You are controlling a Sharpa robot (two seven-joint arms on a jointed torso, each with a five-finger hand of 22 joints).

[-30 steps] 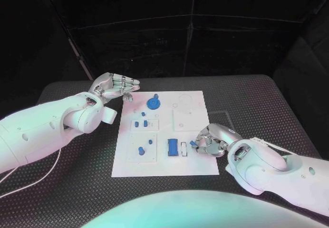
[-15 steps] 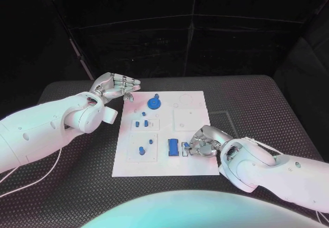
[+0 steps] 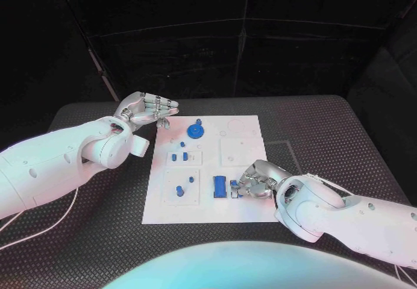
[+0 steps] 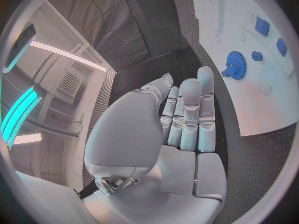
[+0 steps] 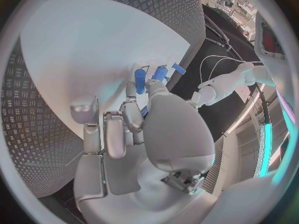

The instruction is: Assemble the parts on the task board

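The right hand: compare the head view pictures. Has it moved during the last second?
Yes. The right hand has shifted leftward over the task board, closer to the blue rectangular part.

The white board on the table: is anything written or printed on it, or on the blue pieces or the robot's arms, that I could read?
No readable text.
White board: only faint outlines of squares and circles, no letters or numbers.
Blue gear and the other blue pieces: no marks to be made out.
Left hand and right hand, and their white arms: no label or brand can be made out.
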